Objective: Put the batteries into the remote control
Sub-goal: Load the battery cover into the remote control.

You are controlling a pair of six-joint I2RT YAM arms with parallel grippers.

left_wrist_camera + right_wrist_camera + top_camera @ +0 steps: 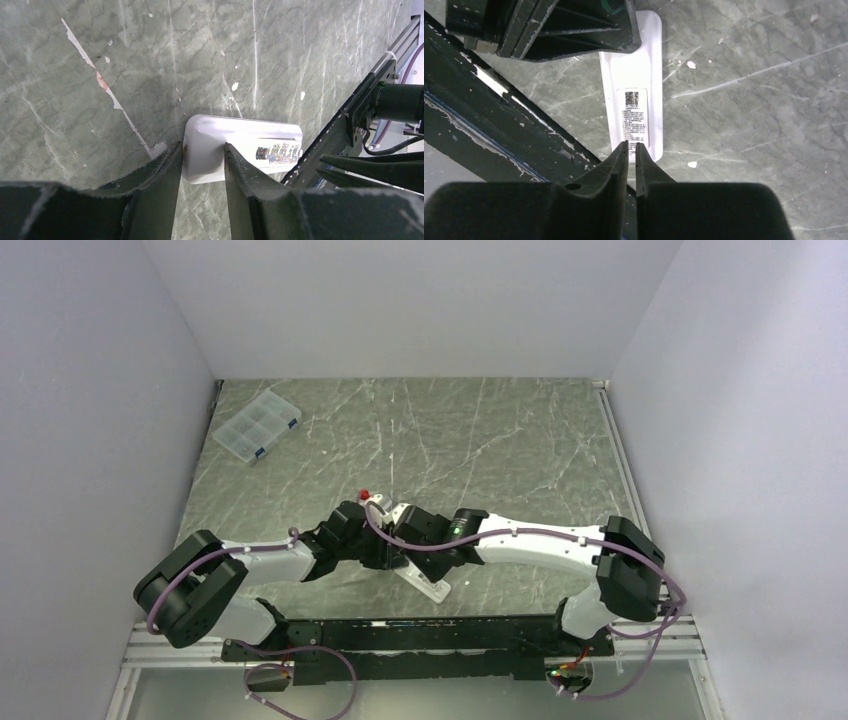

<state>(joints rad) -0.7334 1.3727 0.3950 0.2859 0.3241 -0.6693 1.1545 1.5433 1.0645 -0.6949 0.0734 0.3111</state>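
The remote control (250,145) lies flat on the table with its white back and printed label up; it also shows in the right wrist view (634,95) and the top view (428,586). My left gripper (202,146) has its jaws apart: one finger is at the remote's end edge, the other overlaps its back. My right gripper (631,145) is shut to a thin slit, its tips over the label end of the remote. In the top view both grippers, left (375,550) and right (425,548), meet over the remote. No batteries and no reddish recess are in view.
A clear compartment box with blue clips (257,426) sits at the far left of the table. A small red object (366,493) lies just beyond the grippers. The black frame rail (499,130) at the table's near edge runs close beside the remote.
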